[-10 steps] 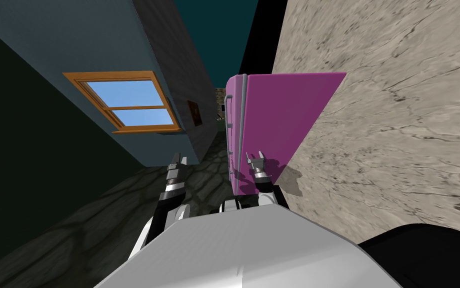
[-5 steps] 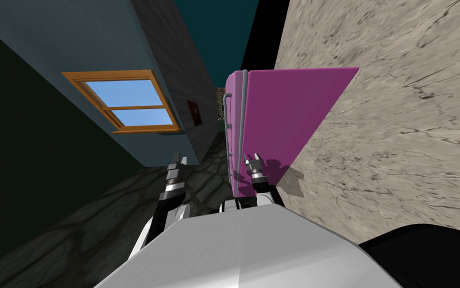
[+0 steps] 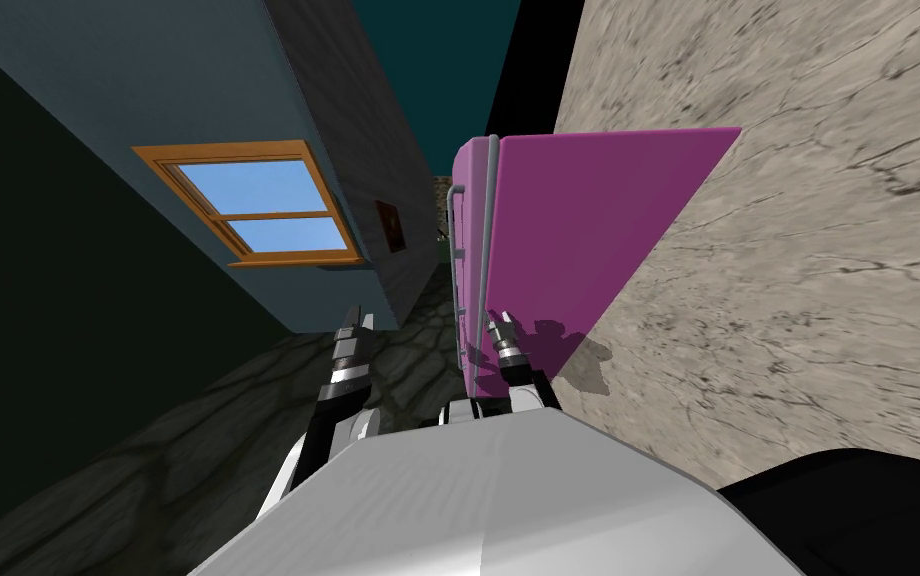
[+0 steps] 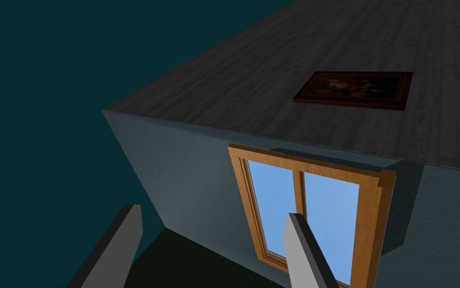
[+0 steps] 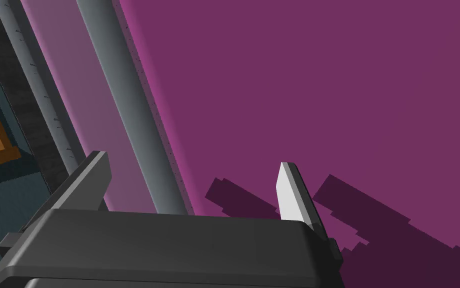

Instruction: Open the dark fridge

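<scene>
The fridge [image 3: 568, 230] is drawn magenta rather than dark. It stands on the dark stone floor [image 3: 198, 440], and its broad side panel runs back to a pale, cracked wall [image 3: 798, 250]. In the head view its paler front door [image 3: 464, 210] faces the blue-grey wall with the window [image 3: 268, 205], and the door looks shut. A thin grey handle [image 3: 456, 250] runs along the door. A thicker grey strip [image 3: 488, 230] marks the seam between the door and the body. The right gripper [image 3: 500, 318] is low against the fridge, just beside that seam, and its jaws are released, with nothing grasped. In the right wrist view the gripper [image 5: 192, 160] straddles the grey strip [image 5: 124, 100]. One finger [image 5: 86, 180] is on the door's side and the other finger [image 5: 291, 192] is over the magenta panel [image 5: 324, 75], where blocky shadows [image 5: 364, 220] fall. Whether either finger touches the fridge cannot be told. The handle [image 5: 29, 85] lies outside the jaws, beyond the door-side finger. The left gripper [image 3: 356, 322] hangs above the floor, apart from the fridge on its door side. In the left wrist view, the left gripper [image 4: 214, 212] has its jaws spread and released.
</scene>
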Controlling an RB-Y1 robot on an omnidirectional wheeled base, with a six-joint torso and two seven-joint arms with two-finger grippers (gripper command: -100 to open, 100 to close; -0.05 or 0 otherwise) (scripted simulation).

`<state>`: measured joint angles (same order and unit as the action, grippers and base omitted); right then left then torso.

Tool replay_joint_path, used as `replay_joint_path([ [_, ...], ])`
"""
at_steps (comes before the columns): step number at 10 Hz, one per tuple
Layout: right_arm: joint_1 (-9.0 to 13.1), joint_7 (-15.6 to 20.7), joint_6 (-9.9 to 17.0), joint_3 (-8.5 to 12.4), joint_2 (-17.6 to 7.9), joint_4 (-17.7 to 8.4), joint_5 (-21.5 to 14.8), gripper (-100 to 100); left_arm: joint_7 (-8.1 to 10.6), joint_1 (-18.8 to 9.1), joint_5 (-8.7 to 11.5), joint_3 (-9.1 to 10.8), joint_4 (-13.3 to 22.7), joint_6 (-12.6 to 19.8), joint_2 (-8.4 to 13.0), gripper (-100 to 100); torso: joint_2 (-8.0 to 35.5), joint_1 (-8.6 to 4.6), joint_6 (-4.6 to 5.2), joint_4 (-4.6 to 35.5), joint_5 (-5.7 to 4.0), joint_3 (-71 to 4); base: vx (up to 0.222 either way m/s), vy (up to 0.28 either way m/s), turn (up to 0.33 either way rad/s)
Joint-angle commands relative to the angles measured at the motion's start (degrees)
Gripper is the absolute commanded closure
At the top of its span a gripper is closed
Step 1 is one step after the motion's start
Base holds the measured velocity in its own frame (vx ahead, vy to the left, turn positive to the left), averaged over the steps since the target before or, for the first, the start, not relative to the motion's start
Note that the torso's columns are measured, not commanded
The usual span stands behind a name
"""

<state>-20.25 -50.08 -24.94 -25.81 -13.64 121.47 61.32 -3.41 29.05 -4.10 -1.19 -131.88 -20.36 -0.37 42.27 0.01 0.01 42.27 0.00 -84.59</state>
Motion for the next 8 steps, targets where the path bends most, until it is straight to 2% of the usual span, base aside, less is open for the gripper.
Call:
replay_joint_path([
  [1,0.72,-3.84,-0.33,-1.46,0.36,-1.37,4.67,-100,0.00,0.00,0.00,0.00,0.00,0.00,0.00,0,0.04,-0.01,-0.01,0.02,0.00,0.03,0.040,-0.015,0.026],
  [2,0.72,-3.90,-0.33,-1.46,0.36,-1.37,5.64,-100,0.00,-0.01,0.00,0.00,0.00,0.00,0.00,0,-0.13,0.01,-0.14,-0.09,-0.04,-0.05,0.021,-0.009,0.018],
  [7,2.03,-10.79,-1.62,-3.76,1.59,-4.19,13.92,-100,0.00,-0.01,0.00,0.00,0.00,0.00,0.00,0,-1.10,0.18,-0.44,-0.54,-0.10,-0.63,0.017,-0.002,0.028],
  [8,2.03,-10.79,-1.62,-3.76,1.59,-4.19,14.83,-100,0.00,-0.01,0.00,0.00,0.00,0.00,0.00,0,-1.42,0.31,-0.67,-0.70,-0.12,-0.78,0.014,0.003,0.043],
])
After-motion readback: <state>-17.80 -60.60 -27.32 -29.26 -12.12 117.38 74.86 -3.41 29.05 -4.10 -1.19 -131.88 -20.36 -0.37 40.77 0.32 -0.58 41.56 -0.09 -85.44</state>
